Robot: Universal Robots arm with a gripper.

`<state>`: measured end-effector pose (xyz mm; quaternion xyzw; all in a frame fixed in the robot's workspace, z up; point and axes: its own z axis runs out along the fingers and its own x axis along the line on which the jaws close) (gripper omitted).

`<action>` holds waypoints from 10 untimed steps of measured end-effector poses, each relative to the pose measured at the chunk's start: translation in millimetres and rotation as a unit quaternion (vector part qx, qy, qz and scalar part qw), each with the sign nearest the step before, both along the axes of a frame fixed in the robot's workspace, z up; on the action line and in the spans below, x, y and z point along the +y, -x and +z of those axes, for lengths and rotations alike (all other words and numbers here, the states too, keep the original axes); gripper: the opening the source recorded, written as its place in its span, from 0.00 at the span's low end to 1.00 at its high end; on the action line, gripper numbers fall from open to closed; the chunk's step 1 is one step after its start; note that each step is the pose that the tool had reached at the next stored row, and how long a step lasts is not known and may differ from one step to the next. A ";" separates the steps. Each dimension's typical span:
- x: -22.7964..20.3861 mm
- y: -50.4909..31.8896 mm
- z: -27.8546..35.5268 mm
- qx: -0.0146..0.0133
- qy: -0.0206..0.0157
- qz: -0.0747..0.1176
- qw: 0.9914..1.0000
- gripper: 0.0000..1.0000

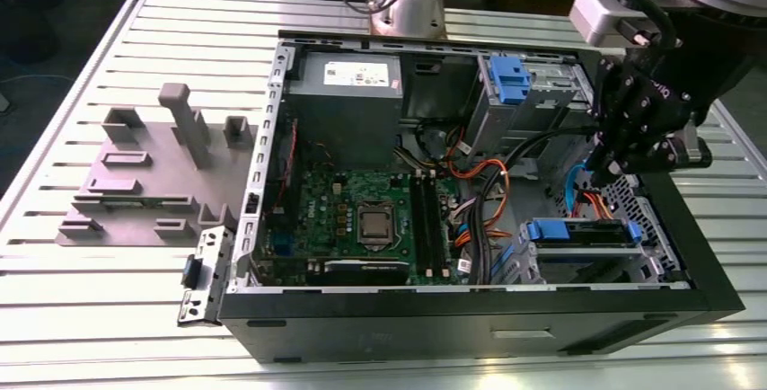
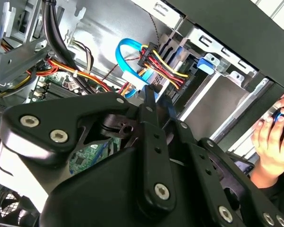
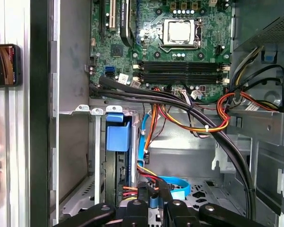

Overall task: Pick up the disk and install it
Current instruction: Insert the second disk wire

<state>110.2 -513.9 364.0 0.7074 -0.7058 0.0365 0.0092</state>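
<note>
The disk [image 1: 581, 232] lies in the drive bay at the front corner of the open computer case [image 1: 480, 305], on the exterior view's right, with its blue bracket showing around it. In the first wrist view the disk's blue bracket tab [image 3: 118, 133] stands in the bay slot. In the second wrist view that tab [image 2: 206, 63] sits at the bay's metal frame. My gripper [image 1: 605, 167] hangs above the case just behind that bay. Its black fingers [image 3: 162, 191] stand close together, slightly open, over blue and red cables [image 3: 173, 182], clear of the disk.
A smaller blue clip [image 1: 508, 81] sits in the upper drive cage. Cable bundles [image 1: 480, 179] cross the case between the motherboard [image 1: 359, 215] and the bays. A grey fixture [image 1: 150, 170] rests on the slatted table. A person's hand [image 2: 274, 137] rests beside the case.
</note>
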 end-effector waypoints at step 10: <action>0.0 -0.2 -6.8 0.000 0.005 0.000 1.000 0.22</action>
